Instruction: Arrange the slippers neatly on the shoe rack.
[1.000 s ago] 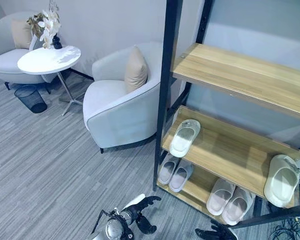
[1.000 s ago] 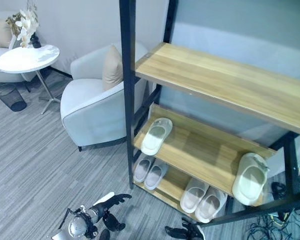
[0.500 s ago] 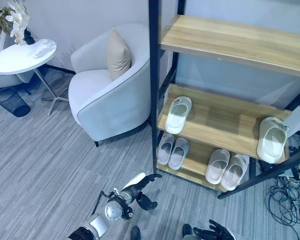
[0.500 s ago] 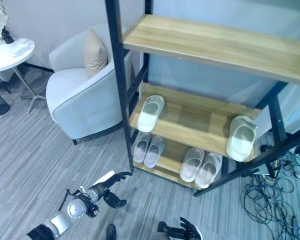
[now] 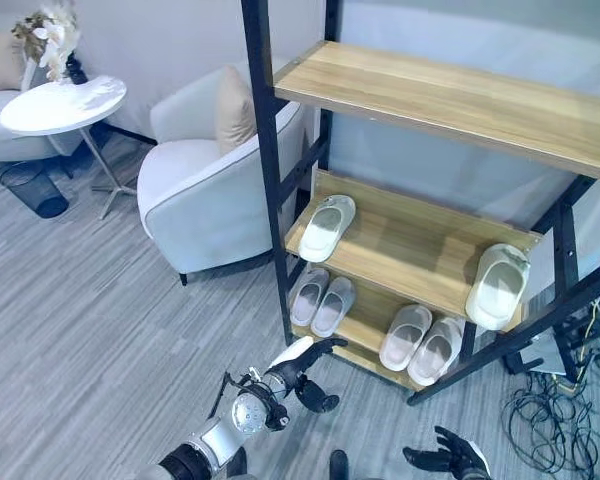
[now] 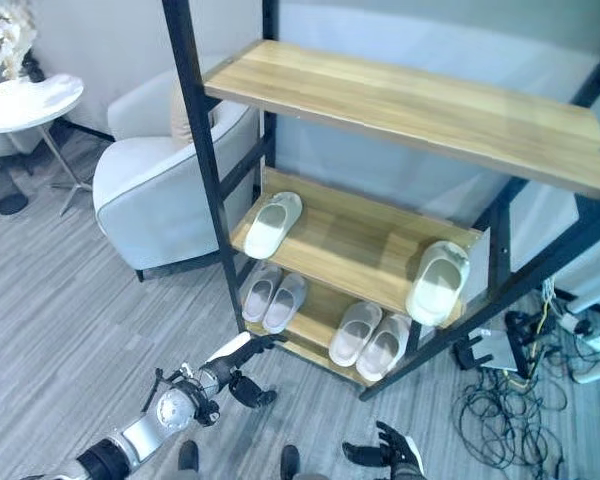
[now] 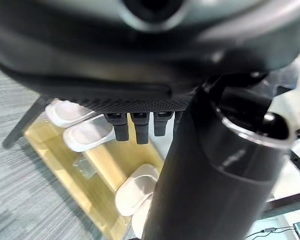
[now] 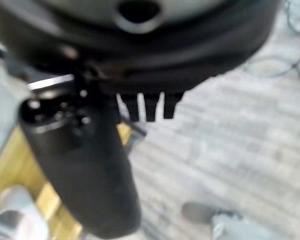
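On the middle shelf of the shoe rack [image 5: 420, 245] lay the two slippers that were out of order: one slipper [image 5: 326, 227] at the shelf's left end beside the black front post [image 5: 268, 180], its long axis running front to back with a slight slant, and the other slipper [image 5: 498, 287] far off at the right end, overhanging the front edge. They were well apart, with bare wood between them. Below, on the bottom shelf, a left pair [image 5: 321, 302] and a right pair [image 5: 420, 345] each sat side by side, already tidy.

The left hand [image 5: 302, 368] hovered low over the carpet just in front of the rack's left post, fingers loosely spread and holding nothing; the left-end slipper lay up and beyond it, so this hand was the nearer one to it. The right hand [image 5: 450, 456] hung low over the floor, in front of the rack's right half, fingers relaxed and empty, with the overhanging slipper well above it. The front post and the diagonal brace [image 5: 520, 335] stood in the way of a straight reach. An armchair [image 5: 215, 195] stood left of the rack, a round white desk [image 5: 62, 104] farther left.
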`<state>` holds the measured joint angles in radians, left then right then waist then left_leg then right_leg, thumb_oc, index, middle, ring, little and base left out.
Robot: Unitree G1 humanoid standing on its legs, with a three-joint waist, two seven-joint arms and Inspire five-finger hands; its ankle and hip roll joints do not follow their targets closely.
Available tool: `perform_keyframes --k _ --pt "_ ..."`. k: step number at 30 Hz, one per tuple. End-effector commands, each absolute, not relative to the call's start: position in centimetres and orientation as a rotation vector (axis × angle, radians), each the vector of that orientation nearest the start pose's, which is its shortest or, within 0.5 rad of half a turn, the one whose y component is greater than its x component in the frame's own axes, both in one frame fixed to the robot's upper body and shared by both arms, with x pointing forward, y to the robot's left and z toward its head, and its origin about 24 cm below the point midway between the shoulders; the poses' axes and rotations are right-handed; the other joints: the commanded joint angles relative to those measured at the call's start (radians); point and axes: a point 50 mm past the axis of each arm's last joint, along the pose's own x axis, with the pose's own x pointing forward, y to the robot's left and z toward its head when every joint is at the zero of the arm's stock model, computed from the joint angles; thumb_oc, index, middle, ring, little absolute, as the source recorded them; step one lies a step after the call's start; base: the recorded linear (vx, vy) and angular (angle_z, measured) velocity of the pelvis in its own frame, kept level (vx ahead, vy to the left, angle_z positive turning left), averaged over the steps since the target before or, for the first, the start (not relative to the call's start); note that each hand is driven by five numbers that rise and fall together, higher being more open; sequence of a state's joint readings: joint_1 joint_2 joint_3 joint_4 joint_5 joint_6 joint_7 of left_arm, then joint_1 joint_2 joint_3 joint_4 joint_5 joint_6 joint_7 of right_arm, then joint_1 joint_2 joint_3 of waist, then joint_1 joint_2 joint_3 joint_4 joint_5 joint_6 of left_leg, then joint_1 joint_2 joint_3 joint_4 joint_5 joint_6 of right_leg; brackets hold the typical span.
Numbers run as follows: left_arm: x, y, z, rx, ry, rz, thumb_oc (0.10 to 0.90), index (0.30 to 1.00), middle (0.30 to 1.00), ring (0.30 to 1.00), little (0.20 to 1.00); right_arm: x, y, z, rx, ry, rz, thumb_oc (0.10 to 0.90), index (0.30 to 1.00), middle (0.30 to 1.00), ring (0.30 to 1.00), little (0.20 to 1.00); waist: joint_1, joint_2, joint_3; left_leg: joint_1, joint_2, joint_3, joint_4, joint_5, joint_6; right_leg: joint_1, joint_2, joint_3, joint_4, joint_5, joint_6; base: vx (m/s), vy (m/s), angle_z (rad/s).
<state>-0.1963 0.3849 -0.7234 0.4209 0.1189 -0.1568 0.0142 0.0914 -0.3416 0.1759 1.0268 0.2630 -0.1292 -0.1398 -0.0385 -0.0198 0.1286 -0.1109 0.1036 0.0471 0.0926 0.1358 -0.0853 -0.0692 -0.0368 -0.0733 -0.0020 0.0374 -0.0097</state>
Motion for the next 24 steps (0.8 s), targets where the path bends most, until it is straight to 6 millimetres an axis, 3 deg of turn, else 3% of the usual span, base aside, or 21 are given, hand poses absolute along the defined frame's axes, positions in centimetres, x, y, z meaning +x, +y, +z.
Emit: perform_keyframes --k 1,3,5,6,7,8,10,12,13,15,16,18,19,24 --pt "26.4 8.9 2.7 0.606 -0.177 -0.594 0.800 0.900 0.900 0.900 0.900 11.7 -25.6 -13.4 -0.255 0.898 -0.230 0.800 0.900 0.900 0.900 0.900 0.020 -0.007 -0.034 0.000 -0.090 -0.034 -0.026 -0.141 0.052 0.090 -0.024 0.051 -0.037 -0.072 0.116 0.07 -0.038 -0.29" --pt "26.5 9.1 3.0 0.653 -0.202 -0.598 0.800 0.900 0.900 0.900 0.900 11.6 -25.4 -13.6 -0.249 0.904 -0.236 0.800 0.900 0.900 0.900 0.900 0.027 -0.004 -0.034 -0.028 -0.149 -0.079 -0.037 -0.130 0.064 0.085 -0.011 0.063 -0.033 -0.069 0.111 0.10 -0.018 -0.32" --pt "26.7 9.0 3.8 0.700 -0.254 -0.614 0.800 0.900 0.900 0.900 0.900 11.3 -25.2 -13.7 -0.247 0.915 -0.231 0.800 0.900 0.900 0.900 0.900 0.020 0.009 -0.043 -0.004 -0.157 -0.091 -0.071 -0.131 0.080 0.086 0.004 0.083 -0.029 -0.077 0.109 0.14 0.079 -0.24" --pt "26.9 8.7 5.3 0.725 -0.336 -0.616 0.800 0.900 0.900 0.900 0.900 11.4 -24.9 -13.9 -0.265 0.920 -0.220 0.800 0.900 0.900 0.900 0.900 0.014 0.018 -0.050 0.013 -0.164 -0.100 -0.085 -0.130 0.091 0.088 0.008 0.102 -0.020 -0.083 0.108 0.14 0.114 -0.22" --pt "26.9 8.7 5.3 0.726 -0.335 -0.616 0.800 0.900 0.900 0.900 0.900 11.4 -24.9 -13.9 -0.265 0.919 -0.219 0.800 0.900 0.900 0.900 0.900 0.015 0.017 -0.050 0.014 -0.164 -0.099 -0.086 -0.130 0.091 0.088 0.008 0.103 -0.019 -0.083 0.108 0.17 0.164 -0.45" --pt "26.8 8.8 7.5 0.716 -0.432 -0.611 0.800 0.900 0.900 0.900 0.900 11.5 -25.1 -13.7 -0.275 0.910 -0.223 0.800 0.900 0.900 0.900 0.900 0.009 0.019 -0.048 0.020 -0.158 -0.085 -0.083 -0.131 0.096 0.083 0.009 0.115 0.009 -0.092 0.108 0.06 0.076 -0.46" --pt "26.8 9.0 8.7 0.719 -0.478 -0.598 0.800 0.900 0.900 0.900 0.900 11.7 -25.1 -13.6 -0.271 0.894 -0.227 0.800 0.900 0.900 0.900 0.900 0.011 0.017 -0.039 0.023 -0.151 -0.071 -0.080 -0.137 0.102 0.065 0.016 0.124 0.059 -0.106 0.110 0.02 0.073 -0.38" --pt "26.6 9.2 11.1 0.730 -0.584 -0.590 0.800 0.900 0.900 0.900 0.900 12.0 -24.9 -13.4 -0.268 0.875 -0.223 0.800 0.900 0.900 0.900 0.900 0.014 0.015 -0.021 0.020 -0.131 -0.039 -0.070 -0.149 0.105 0.010 0.015 0.094 0.164 -0.113 0.138 -0.04 0.021 -0.51" --pt "26.6 9.3 11.1 0.730 -0.584 -0.590 0.800 0.900 0.900 0.900 0.900 12.0 -24.9 -13.4 -0.268 0.875 -0.223 0.800 0.900 0.900 0.900 0.900 0.015 0.015 -0.021 0.019 -0.131 -0.038 -0.069 -0.150 0.105 0.008 0.015 0.096 0.166 -0.114 0.138 0.02 -0.068 -0.76" --pt "26.3 9.3 13.7 0.747 -0.691 -0.600 0.800 0.900 0.900 0.900 0.900 11.5 -24.3 -13.8 -0.245 0.901 -0.234 0.800 0.900 0.900 0.900 0.900 0.010 0.021 -0.021 0.038 -0.098 -0.016 -0.064 -0.166 0.098 -0.016 -0.042 0.057 0.198 -0.102 0.160 0.12 -0.102 -0.61" --pt "26.3 9.3 15.6 0.738 -0.775 -0.552 0.800 0.900 0.900 0.900 0.900 10.5 -24.4 -14.2 -0.220 0.926 -0.277 0.800 0.900 0.900 0.900 0.900 -0.001 0.036 -0.024 0.059 -0.090 -0.032 -0.074 -0.174 0.096 -0.039 -0.069 0.073 0.175 -0.085 0.163 0.10 -0.056 -0.42" --pt "26.2 9.3 15.7 0.738 -0.775 -0.551 0.800 0.900 0.900 0.900 0.900 10.5 -24.4 -14.1 -0.221 0.925 -0.277 0.800 0.900 0.900 0.900 0.900 -0.003 0.037 -0.023 0.061 -0.089 -0.034 -0.076 -0.174 0.096 -0.035 -0.069 0.071 0.172 -0.084 0.163 0.09 -0.039 -0.22" --pt "26.1 9.3 18.1 0.770 -0.903 -0.471 0.800 0.900 0.900 0.900 0.900 9.7 -24.7 -14.3 -0.178 0.941 -0.331 0.800 0.900 0.900 0.900 0.900 -0.023 0.039 -0.026 0.085 -0.101 -0.042 -0.081 -0.177 0.093 -0.040 -0.084 0.099 0.131 -0.052 0.172 0.17 -0.077 0.02" --pt "28.1 8.4 19.5 0.897 -0.980 -0.402 0.800 0.900 0.900 0.900 0.900 8.2 -24.7 -14.7 -0.205 0.994 -0.302 0.800 0.900 0.900 0.900 0.900 -0.040 0.040 -0.072 0.140 -0.102 -0.039 -0.170 -0.150 0.076 0.035 -0.081 0.088 0.019 -0.038 0.167 0.17 -0.067 0.17"
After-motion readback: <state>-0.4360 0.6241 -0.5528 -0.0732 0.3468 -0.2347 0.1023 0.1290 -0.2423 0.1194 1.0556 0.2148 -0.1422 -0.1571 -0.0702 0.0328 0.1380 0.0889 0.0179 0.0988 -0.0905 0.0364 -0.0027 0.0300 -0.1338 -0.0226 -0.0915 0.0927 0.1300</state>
